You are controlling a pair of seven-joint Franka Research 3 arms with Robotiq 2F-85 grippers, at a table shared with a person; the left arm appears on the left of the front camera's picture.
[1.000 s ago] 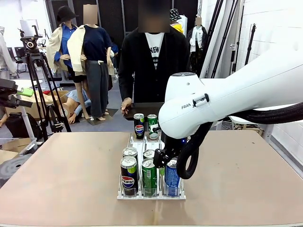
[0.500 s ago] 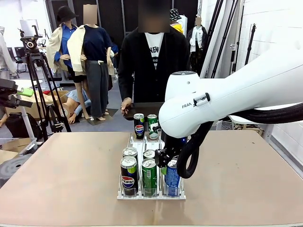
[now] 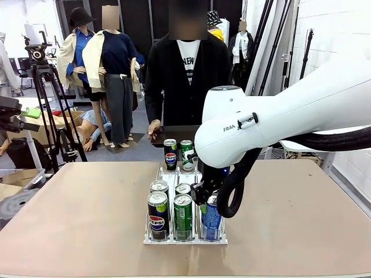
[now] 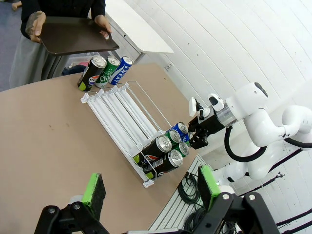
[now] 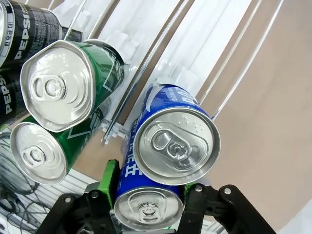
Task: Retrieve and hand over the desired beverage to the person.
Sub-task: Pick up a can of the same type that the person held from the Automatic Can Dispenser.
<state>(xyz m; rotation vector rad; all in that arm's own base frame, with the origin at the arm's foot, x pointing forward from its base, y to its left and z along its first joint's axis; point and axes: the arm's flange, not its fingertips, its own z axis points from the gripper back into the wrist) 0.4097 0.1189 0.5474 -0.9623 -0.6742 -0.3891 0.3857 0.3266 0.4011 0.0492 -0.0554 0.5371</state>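
The right gripper [image 5: 151, 187] clamped a blue can [image 5: 148, 207] between its fingers, one green pad [image 5: 110, 174] pressed to the can's side wall. The can stood upright, long axis vertical, its pull-tab lid facing up at the wrist. It was in the right-hand lane of the white rack [image 3: 174, 240], at the rack's 5 o'clock corner, taking the person [image 3: 185, 69] as 12 o'clock. A second blue can [image 5: 175, 146] stood just behind it, with green cans [image 5: 61, 85] in the next lane at 9 o'clock. Judging by this, the grasp was made but the can not yet lifted. Lifting it out and carrying it toward 12 o'clock, where the person held a dark tray [image 3: 174, 134], remained. The left gripper [image 4: 151, 187] hung wide apart above the table [image 3: 87, 202], holding nothing.
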